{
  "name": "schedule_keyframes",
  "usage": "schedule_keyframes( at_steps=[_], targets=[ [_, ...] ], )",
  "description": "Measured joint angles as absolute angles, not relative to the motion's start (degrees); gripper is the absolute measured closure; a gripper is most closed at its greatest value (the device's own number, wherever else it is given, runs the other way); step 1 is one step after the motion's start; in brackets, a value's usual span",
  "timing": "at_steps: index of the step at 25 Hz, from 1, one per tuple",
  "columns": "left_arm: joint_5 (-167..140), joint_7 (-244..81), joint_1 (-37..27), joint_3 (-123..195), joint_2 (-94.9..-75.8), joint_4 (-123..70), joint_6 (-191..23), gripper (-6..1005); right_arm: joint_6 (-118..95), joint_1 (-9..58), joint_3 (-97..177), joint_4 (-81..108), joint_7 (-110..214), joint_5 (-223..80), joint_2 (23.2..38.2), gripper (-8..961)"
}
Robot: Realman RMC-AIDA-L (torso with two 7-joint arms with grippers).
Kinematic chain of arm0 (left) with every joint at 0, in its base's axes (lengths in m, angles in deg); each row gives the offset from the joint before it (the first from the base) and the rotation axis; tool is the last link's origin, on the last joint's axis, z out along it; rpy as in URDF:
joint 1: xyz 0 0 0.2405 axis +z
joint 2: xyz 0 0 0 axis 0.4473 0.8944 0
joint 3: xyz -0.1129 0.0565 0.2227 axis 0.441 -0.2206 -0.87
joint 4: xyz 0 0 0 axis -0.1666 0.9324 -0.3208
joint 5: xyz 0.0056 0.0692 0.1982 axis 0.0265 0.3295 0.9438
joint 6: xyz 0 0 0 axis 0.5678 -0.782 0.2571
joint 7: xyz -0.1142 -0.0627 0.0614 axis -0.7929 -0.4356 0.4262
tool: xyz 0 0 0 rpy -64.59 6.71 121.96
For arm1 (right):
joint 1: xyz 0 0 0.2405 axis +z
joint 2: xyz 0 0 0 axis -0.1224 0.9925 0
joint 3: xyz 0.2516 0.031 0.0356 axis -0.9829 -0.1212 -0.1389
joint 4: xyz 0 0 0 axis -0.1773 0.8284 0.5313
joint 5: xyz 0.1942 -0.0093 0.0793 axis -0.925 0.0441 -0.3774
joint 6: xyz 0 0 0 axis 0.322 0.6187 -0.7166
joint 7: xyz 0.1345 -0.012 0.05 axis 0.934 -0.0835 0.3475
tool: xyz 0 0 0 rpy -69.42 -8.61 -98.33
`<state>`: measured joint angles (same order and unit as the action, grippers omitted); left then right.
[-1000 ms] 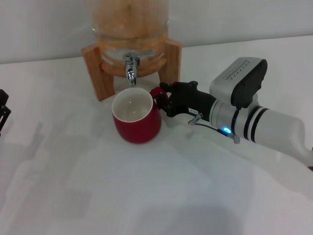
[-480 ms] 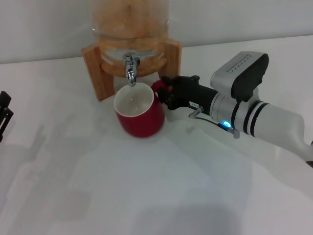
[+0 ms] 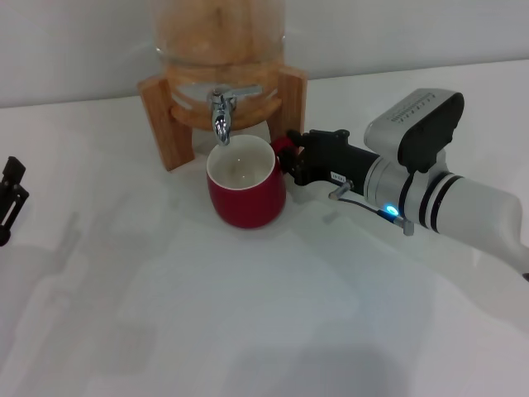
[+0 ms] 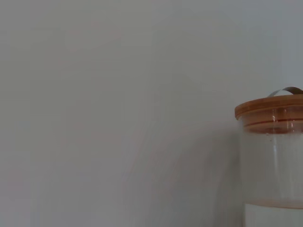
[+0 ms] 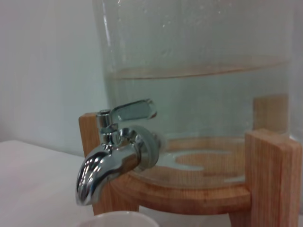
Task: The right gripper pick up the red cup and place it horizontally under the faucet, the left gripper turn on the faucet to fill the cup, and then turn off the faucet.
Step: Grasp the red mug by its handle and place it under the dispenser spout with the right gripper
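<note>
The squat dark-red ceramic cup [image 3: 245,189] with its white inside now stands upright directly below the shiny chrome faucet [image 3: 221,116], having slid rightward from a second ago. The black right gripper [image 3: 291,157] remains clamped on the cup's handle. The black left gripper [image 3: 10,201], far left of the faucet, has edged nearer; whether its fingers are apart is unclear.

A glass dispenser jar [image 3: 221,33] in a wooden stand [image 3: 161,107] rests on the white table [image 3: 207,314].
</note>
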<state>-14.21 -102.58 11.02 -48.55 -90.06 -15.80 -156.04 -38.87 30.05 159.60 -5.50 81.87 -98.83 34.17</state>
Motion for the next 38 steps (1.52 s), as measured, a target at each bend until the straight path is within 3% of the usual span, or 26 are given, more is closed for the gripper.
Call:
schedule_keyframes(
  at_steps=[38],
  targets=[
    [-14.2, -102.5, 10.7, -49.8, -90.07, -15.8, -156.0, 227, -37.3, 30.9, 159.7, -5.4, 82.1, -98.9, 34.17, 687]
  ],
)
